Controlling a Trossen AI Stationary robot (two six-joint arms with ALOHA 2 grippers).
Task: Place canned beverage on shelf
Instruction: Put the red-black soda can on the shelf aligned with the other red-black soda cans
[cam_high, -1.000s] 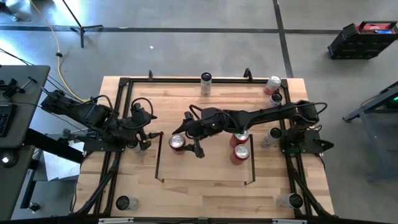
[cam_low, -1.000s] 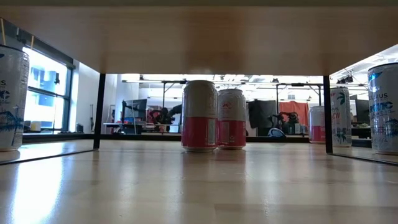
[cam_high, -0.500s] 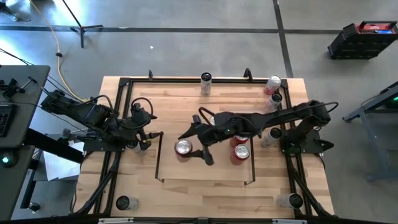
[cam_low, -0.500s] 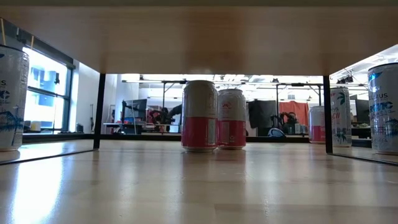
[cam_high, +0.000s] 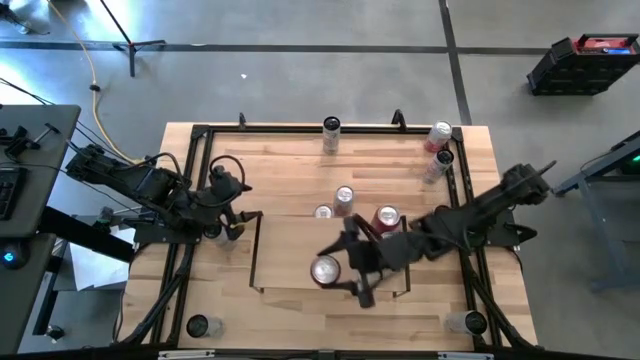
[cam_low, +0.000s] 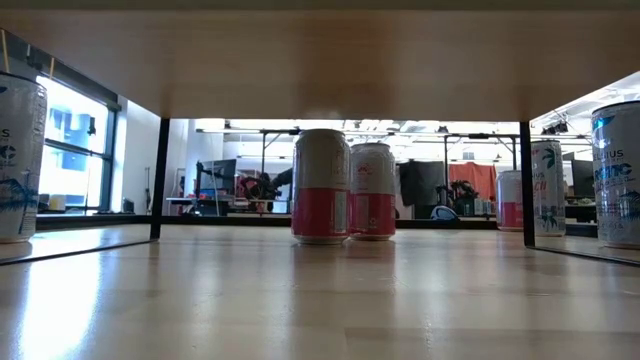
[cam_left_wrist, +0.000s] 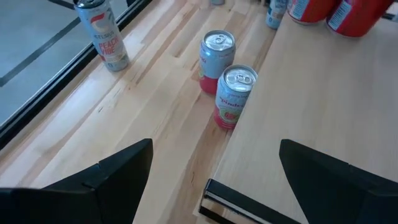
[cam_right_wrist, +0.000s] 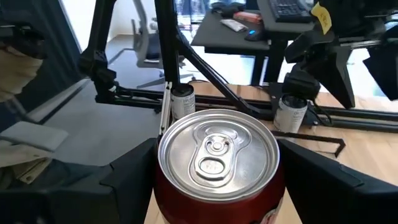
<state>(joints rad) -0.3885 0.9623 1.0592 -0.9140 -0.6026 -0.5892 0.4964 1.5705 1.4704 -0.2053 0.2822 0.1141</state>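
1. The right end effector (cam_high: 338, 272) holds a red can (cam_high: 326, 270) between its fingers, over the front of the shelf (cam_high: 258, 262).
2. Next, it likely lowers the can and lets go.
3. The left end effector (cam_high: 243, 222) waits, open and empty.

Grey concrete floor (cam_high: 300, 60) crossed by dark seams, with a yellow cable (cam_high: 93, 75) trailing toward the table. A black crate (cam_high: 583, 62) sits at one corner. Across the room, a bright window (cam_low: 75, 150) at one side, ceiling lights (cam_low: 400, 126), desks and office chairs (cam_right_wrist: 144, 46), a keyboard (cam_right_wrist: 289, 9).
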